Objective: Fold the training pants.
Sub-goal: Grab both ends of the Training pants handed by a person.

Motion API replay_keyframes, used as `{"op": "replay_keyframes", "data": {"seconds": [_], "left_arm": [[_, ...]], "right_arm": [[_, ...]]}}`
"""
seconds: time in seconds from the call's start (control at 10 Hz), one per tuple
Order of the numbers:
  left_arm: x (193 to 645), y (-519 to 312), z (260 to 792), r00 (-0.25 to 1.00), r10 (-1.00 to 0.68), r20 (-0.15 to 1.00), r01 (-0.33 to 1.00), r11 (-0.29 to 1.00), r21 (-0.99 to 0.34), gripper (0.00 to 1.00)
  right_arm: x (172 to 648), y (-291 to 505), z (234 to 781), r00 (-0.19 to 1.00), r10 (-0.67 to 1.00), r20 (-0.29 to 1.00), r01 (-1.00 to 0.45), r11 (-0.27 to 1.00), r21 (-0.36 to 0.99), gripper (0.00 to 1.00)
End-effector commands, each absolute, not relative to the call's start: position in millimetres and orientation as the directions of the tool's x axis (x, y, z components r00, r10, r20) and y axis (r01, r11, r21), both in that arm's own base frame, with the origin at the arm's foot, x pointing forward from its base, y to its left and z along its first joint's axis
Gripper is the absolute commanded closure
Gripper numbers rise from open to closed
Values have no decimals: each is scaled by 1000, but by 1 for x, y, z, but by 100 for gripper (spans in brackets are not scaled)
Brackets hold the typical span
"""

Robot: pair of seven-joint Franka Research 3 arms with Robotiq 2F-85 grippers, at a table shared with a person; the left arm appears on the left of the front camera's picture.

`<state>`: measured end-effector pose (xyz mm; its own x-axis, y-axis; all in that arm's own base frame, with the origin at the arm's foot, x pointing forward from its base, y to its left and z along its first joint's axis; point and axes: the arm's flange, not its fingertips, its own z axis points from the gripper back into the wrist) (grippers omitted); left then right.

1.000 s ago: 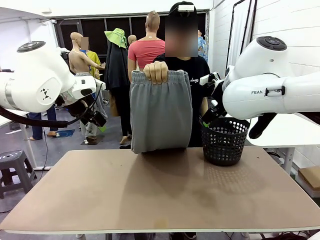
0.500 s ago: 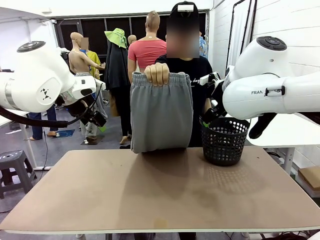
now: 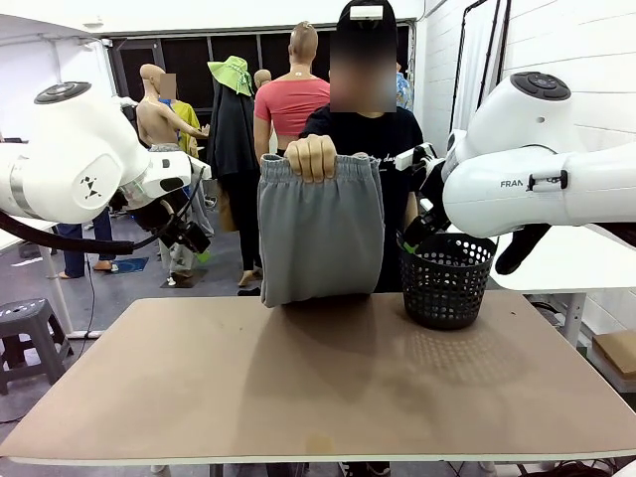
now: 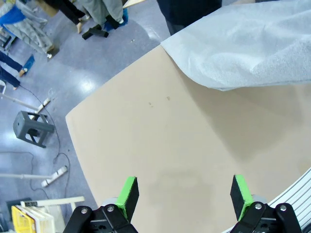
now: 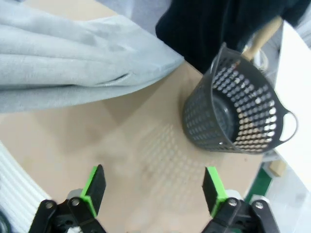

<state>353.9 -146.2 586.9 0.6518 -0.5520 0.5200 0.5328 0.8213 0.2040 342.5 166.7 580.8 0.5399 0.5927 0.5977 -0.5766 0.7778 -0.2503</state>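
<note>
Table (image 3: 328,397): one, with a plain tan top. It spans the front view and lies under both wrist cameras.
Arms: two, both white. The left arm (image 3: 70,159) comes in from the left and the right arm (image 3: 537,169) from the right, both raised above the table near its far corners.
Person (image 3: 393,134): one at this table, in a black shirt, standing at the far side between the two arms.
Training pants (image 3: 320,234): one pair, light grey. They hang upright at the middle of the far edge, gathered waistband on top. The lower end is rounded and reaches the table edge; I cannot tell if it rests there. In the left wrist view the grey cloth (image 4: 252,43) is at the upper right, over the table's far edge. In the right wrist view it (image 5: 63,63) fills the upper left.
Basket (image 3: 444,281): one, black and perforated. It stands on the far right part of the table, just beside the pants and apart from them.
Claws: two. The left gripper (image 4: 184,187) has its jaws spread wide over bare table, holding nothing. The right gripper (image 5: 154,177) is also spread wide and holds nothing, with the basket (image 5: 233,116) beyond it.
Person's hand (image 3: 311,157): one in sight, gripping the waistband at its middle.
Green pads: four, two on each claw.
</note>
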Motion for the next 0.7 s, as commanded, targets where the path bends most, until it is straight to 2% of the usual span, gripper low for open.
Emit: {"op": "replay_keyframes", "data": {"seconds": [0.0,0.3,0.4,0.5,0.6], "left_arm": [[350,-138,593,542,-708,453,646,696,315,0],[354,-135,597,384,-868,314,765,490,418,0],[357,-134,597,307,-915,263,817,395,420,0],[356,-133,597,216,-957,194,876,278,394,0],[353,-136,601,190,-976,105,898,216,384,0]], "right_arm": [[351,151,580,412,733,541,-681,642,-351,0],[361,143,578,220,869,444,-773,432,-464,0],[362,142,577,153,897,414,-817,351,-458,0],[361,141,576,108,922,372,-846,282,-452,0],[356,143,579,135,927,351,-826,300,-476,0]]}}
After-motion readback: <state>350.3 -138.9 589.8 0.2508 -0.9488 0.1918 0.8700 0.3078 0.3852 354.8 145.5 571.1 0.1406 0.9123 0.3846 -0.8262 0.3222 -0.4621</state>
